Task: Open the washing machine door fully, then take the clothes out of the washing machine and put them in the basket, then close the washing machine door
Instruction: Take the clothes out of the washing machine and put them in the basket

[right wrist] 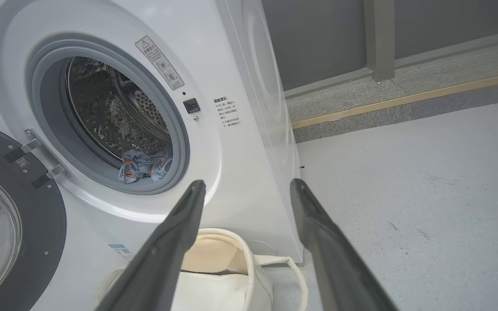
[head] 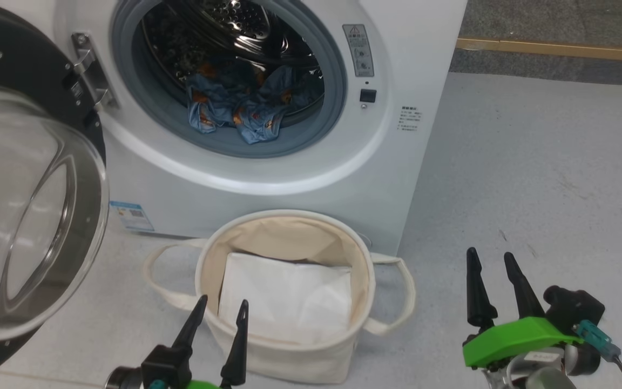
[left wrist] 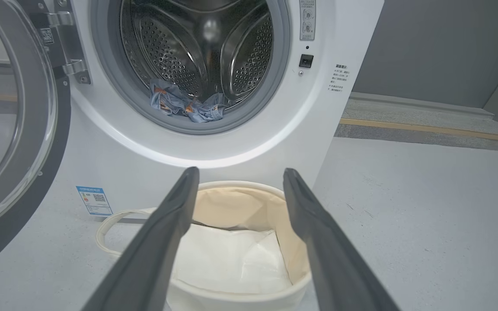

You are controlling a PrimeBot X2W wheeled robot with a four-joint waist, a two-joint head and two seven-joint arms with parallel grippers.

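Clothes [head: 241,105] at gasket lip; door [head: 25,216] swung wide.

Looks more like a lab or test hall than anyone's laundry room, tbh. The washing machine [head: 397,178] just stands out in the open on a wide pale-grey floor [head: 532,178]. Behind it there are plain grey wall panels [left wrist: 439,47], a grey pillar [right wrist: 378,39] and a speckled stone border [head: 554,21] edged with a brass-coloured strip [head: 554,49].

The clothes [head: 246,111] are blue with orange prints, basket [head: 300,361] cream, washing machine [head: 289,197] white.
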